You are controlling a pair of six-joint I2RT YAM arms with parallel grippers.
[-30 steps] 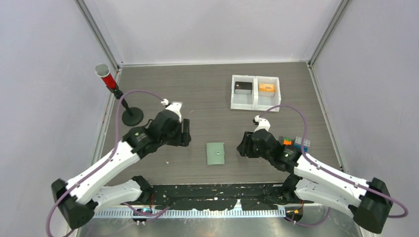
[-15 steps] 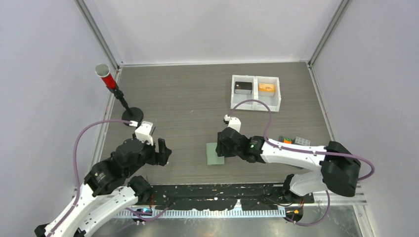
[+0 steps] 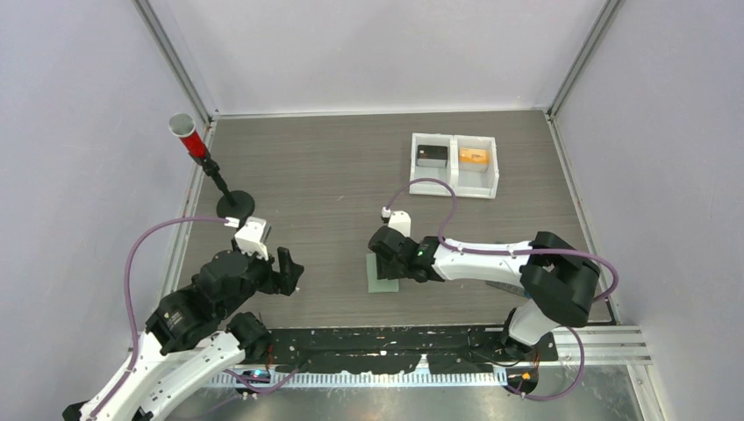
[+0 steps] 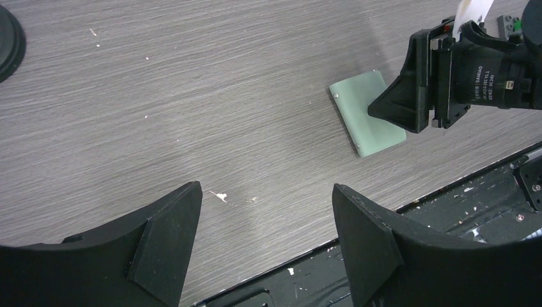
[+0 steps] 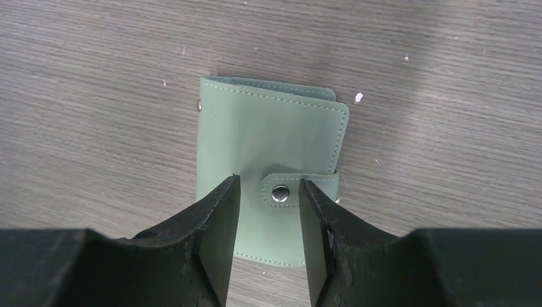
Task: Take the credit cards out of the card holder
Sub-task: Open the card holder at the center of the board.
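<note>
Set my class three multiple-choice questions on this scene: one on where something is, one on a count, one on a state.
1. Where is the right gripper?
A. above the card holder
B. over bare table at the far left
C. against the back wall

2. How many compartments has the white tray?
A. one
B. two
C. four

3. How does the card holder lie?
A. spread open
B. standing on edge
C. flat and closed

Answers:
1 A: in the right wrist view its fingers stand either side of the snap tab.
2 B: seen from above, one divider splits it.
3 C: the tab is buttoned down over the closed cover.
</note>
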